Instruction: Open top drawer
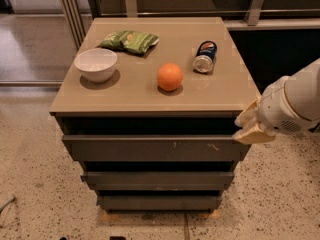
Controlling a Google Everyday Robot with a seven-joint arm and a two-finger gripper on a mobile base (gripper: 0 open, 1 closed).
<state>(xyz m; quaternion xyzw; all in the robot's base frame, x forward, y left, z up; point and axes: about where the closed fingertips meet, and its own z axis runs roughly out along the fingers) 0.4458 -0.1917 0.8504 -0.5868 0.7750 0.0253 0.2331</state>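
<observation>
Jaws of the gripper (251,126) are hanging at the cabinet's (67,121) front right corner, just beside the right end of the top drawer (150,148). They are parted, but whether they are touching the drawer front cannot be told. The white arm (295,101) is reaching in from the cabinet's right side.

The top drawer is sitting directly under the cabinet's surface (220,91), with a dark gap showing along its upper edge. Pale scratch marks (213,146) are showing right of its centre. Two slimmer drawer fronts are lying beneath it, the middle drawer (157,180) and the bottom drawer (159,202).

On the cabinet's surface, a white bowl (96,64) is standing upright on the left side. A green snack bag (130,40) is lying toward the back, just behind the bowl. An orange (170,76) is resting near the middle. A drink can (205,56) is lying on its side toward the right, its top pointing to the cabinet's front. All four are sitting apart from one another.
</observation>
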